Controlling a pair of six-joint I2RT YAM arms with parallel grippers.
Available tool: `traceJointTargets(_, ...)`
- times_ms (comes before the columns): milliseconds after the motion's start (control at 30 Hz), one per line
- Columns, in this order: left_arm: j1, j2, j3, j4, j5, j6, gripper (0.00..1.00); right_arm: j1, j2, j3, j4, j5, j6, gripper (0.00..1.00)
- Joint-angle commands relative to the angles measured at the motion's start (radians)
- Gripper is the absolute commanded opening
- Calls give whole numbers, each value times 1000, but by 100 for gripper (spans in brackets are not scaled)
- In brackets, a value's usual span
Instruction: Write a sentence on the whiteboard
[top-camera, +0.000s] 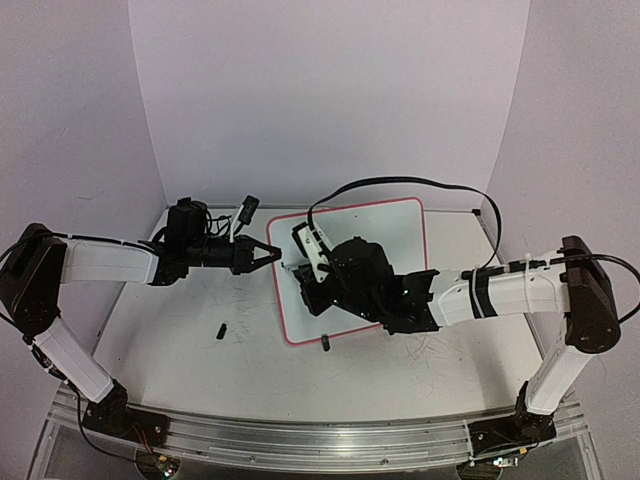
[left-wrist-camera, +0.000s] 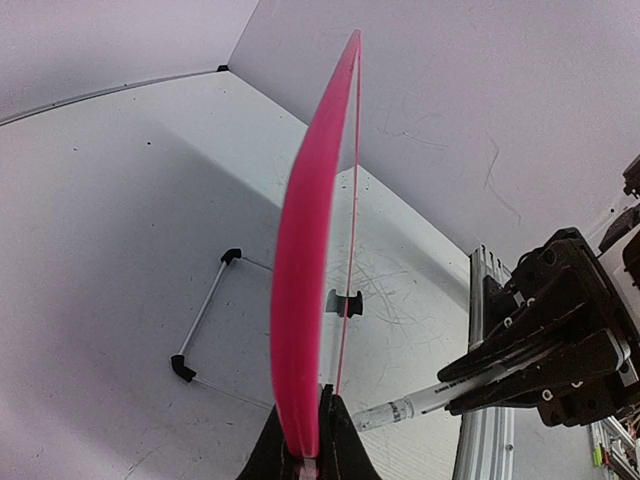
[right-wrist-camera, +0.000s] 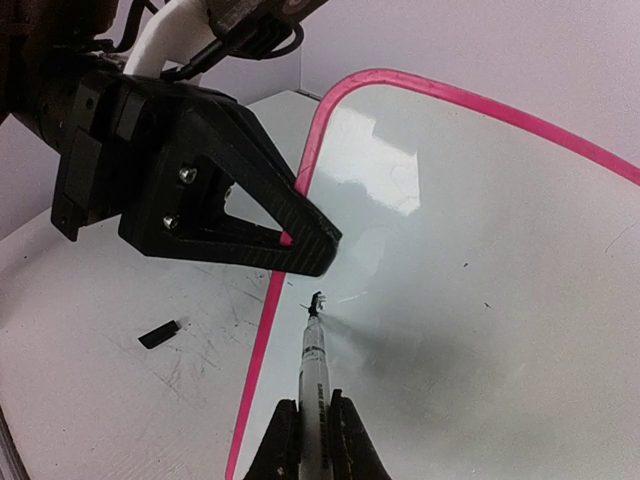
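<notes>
Left end effector (top-camera: 274, 255) (pinching whiteboard (top-camera: 390, 225) edge) blocks that side.

Top view: high behind both arm bases, facing down and forward, far out, whole table (top-camera: 180, 370) in frame. Left wrist: very close, sighting along the left gripper (left-wrist-camera: 310, 455) at the whiteboard (left-wrist-camera: 305, 270) edge-on, right gripper (left-wrist-camera: 470, 380) at 4 o'clock. Right wrist: close, down its marker (right-wrist-camera: 315, 365) onto the whiteboard face, left gripper at 10 o'clock; all three share the whiteboard.

glossy pink-rimmed whiteboard (top-camera: 392, 228), nearly blank
</notes>
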Motion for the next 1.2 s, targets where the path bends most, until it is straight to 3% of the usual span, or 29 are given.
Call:
traceJointTargets(0, 1, -43, -5, 9, -41, 70, 0, -5, 17, -15, -19, 6, 19, 0)
traceJointTargets(1167, 2, -44, -6, 5, -41, 70, 0, 9, 28, -50, -22, -35, 60, 0)
